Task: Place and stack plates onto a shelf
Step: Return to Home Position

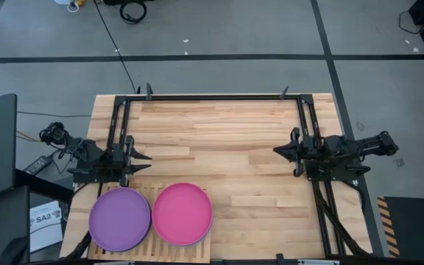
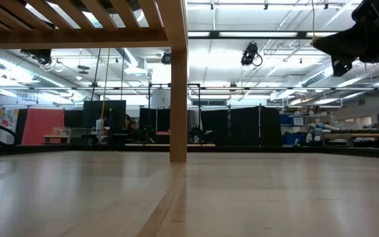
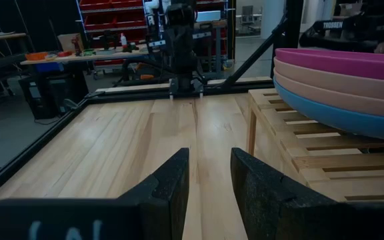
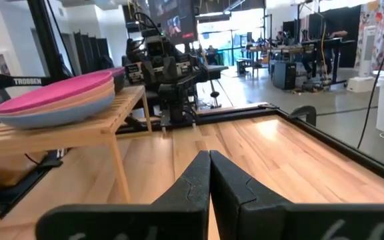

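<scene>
So, your purple-topped stack of round matte plates sits beside the magenta-topped stack on the light wooden slatted shelf, left gripper just beside it, slightly parted, empty, right gripper well apart, pinched together on nothing.

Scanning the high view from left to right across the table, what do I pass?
purple plate → magenta plate → right hand. The left hand overlaps the purple plate's span sideways, so it is left out.
</scene>
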